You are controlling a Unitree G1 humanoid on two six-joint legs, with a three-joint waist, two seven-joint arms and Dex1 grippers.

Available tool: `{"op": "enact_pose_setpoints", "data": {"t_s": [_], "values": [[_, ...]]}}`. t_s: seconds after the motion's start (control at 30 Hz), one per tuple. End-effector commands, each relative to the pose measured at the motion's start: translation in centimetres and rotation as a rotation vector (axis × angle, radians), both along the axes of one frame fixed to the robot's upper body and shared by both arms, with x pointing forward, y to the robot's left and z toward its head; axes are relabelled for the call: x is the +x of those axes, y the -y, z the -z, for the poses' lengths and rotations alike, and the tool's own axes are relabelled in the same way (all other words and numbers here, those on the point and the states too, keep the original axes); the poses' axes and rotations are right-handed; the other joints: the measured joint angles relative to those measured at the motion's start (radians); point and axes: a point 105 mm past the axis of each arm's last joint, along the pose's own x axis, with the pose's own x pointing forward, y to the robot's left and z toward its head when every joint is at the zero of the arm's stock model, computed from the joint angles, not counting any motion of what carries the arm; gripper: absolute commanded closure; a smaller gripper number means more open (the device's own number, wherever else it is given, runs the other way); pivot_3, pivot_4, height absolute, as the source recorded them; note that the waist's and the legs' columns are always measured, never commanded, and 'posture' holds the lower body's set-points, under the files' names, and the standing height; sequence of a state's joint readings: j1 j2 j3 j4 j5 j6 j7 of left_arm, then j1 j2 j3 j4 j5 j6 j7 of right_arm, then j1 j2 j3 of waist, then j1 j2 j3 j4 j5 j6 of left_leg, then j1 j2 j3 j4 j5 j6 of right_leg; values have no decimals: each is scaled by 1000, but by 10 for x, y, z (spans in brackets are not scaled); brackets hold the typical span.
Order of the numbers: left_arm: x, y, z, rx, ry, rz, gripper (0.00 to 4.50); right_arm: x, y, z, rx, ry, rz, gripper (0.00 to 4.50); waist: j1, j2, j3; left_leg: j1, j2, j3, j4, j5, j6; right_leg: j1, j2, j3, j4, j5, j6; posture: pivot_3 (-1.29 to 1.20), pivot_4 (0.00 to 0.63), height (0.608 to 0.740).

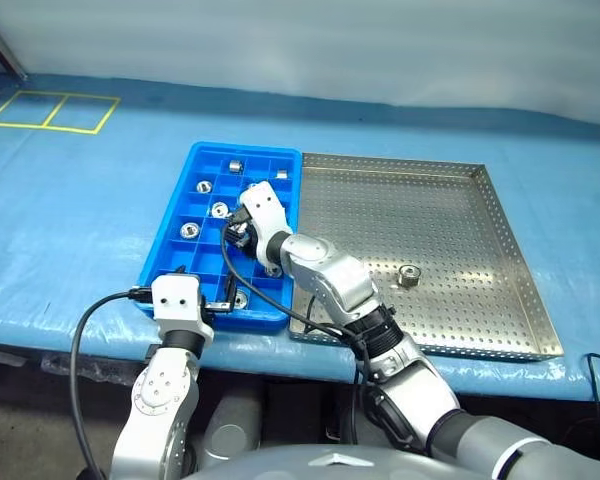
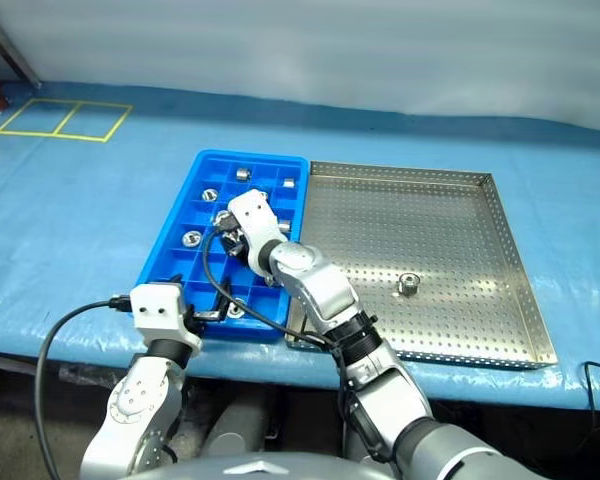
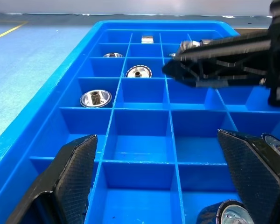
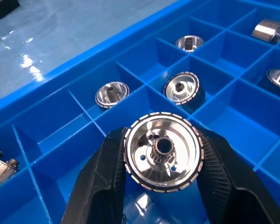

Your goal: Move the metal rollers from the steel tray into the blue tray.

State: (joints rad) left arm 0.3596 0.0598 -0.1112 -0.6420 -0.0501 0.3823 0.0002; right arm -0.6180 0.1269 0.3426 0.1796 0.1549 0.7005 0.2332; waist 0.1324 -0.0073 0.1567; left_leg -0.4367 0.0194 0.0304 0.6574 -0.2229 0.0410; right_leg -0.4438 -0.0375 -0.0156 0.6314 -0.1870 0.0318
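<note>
Left eye view: the blue tray (image 1: 177,225) is sitting centre-left of the frame, its long side touching the steel tray (image 1: 460,200) to its right; several metal rollers (image 1: 189,231) are lying in separate cells, mostly toward the tray's upper half, and one lone roller (image 1: 409,276) is standing on the perforated floor at centre-right. The right gripper (image 1: 238,236) is reaching in from lower right and hovering over the tray's middle cells; the left gripper (image 1: 223,303) is idling at the tray's near edge, lower left. Right eye view: same layout; nothing to add beyond the lone roller being well apart from both arms. Left wrist view: the left fingers (image 3: 70,172) are standing wide apart with nothing between them, looking down rows of mostly bare cells, the other arm's dark fingers crossing the upper right. Right wrist view: the right fingers (image 4: 105,186) are clamping a held roller (image 4: 162,157) by its ribbed rim, bore facing the camera, over an unfilled cell at lower centre, with filled cells above it. Judgement: placement step under way; next move is calling for lowering into that vacant cell clear of the dividers, releasing, then fetching the lone roller.
</note>
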Motion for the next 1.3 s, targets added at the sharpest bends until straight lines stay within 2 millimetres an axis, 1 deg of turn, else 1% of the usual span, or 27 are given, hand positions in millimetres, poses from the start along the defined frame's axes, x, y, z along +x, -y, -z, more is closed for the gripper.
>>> {"op": "enact_pose_setpoints", "data": {"t_s": [0.03,0.13,0.17,0.2,0.23,0.3,0.4,0.47,0.57,0.67,0.73,0.77,0.83,0.93,1.1,1.23,1.3], "values": [[2,7,-16,-15,72,34,0,10,11,-7,34,20,67,1788,2,0,0,0,0,0,0,0,0,0,0,0,0,0,0,338,150,740],[4,10,-16,-21,72,53,0,11,18,-11,48,23,88,751,1,0,0,0,0,0,0,0,0,0,0,0,0,0,0,316,150,740],[5,12,-16,-22,72,64,0,12,23,-13,60,27,107,471,-1,0,0,0,0,0,0,0,0,0,0,0,0,0,0,301,150,740],[7,14,-16,-24,73,80,0,14,30,-18,69,41,138,83,-2,0,0,0,0,0,0,0,0,0,0,0,0,0,0,282,150,740],[9,16,-16,-25,75,93,0,16,37,-22,79,52,163,35,-2,0,0,0,0,0,0,0,0,0,0,0,0,0,0,268,150,740],[12,21,-17,-33,75,121,0,17,53,-33,110,77,224,35,-4,0,0,-1,0,0,1,0,0,0,0,0,0,0,0,248,150,740],[16,27,-17,-36,74,158,0,20,88,-47,117,139,382,35,-12,0,0,-1,0,0,1,0,0,0,0,0,0,0,0,204,150,740],[18,31,-17,-41,73,187,0,22,123,-49,94,175,541,35,-19,0,0,-1,0,0,1,0,0,0,0,0,0,0,0,184,150,740],[20,39,-17,-40,71,243,0,14,158,-48,81,174,676,35,-38,0,0,-1,-1,0,1,0,0,0,0,0,0,0,0,143,150,740],[22,47,-17,-38,67,295,0,5,175,-45,65,162,729,35,-63,0,0,-1,0,1,1,0,0,1,0,1,0,0,0,104,150,740],[23,53,-17,-34,67,339,0,-2,186,-38,29,141,763,35,-80,0,0,0,0,2,1,0,0,1,0,1,1,0,0,87,150,740],[24,55,-17,-32,67,354,0,-5,190,-33,12,123,781,35,-89,0,0,1,0,2,1,0,0,1,1,1,2,0,0,75,150,740],[25,61,-18,-31,67,386,0,-13,201,-17,-14,32,856,35,-102,0,0,2,0,2,1,0,0,1,1,3,3,0,0,61,150,740],[25,66,-18,-30,65,421,0,-24,209,3,-35,-62,898,35,-114,0,0,3,1,3,3,0,0,1,1,3,7,0,-1,51,150,740],[26,69,-18,-28,56,446,0,-36,211,27,-64,-146,912,35,-124,0,0,5,1,4,5,0,0,1,1,4,11,-1,-1,37,150,740],[26,69,-18,-25,56,449,0,-40,208,37,-55,-187,902,35,-131,0,0,5,1,4,6,0,0,1,0,4,11,-1,-1,42,150,740],[26,69,-18,-24,54,449,0,-40,207,42,-69,-194,898,424,-133,0,0,5,1,4,6,0,0,1,0,4,11,-1,-1,50,150,740]]}}
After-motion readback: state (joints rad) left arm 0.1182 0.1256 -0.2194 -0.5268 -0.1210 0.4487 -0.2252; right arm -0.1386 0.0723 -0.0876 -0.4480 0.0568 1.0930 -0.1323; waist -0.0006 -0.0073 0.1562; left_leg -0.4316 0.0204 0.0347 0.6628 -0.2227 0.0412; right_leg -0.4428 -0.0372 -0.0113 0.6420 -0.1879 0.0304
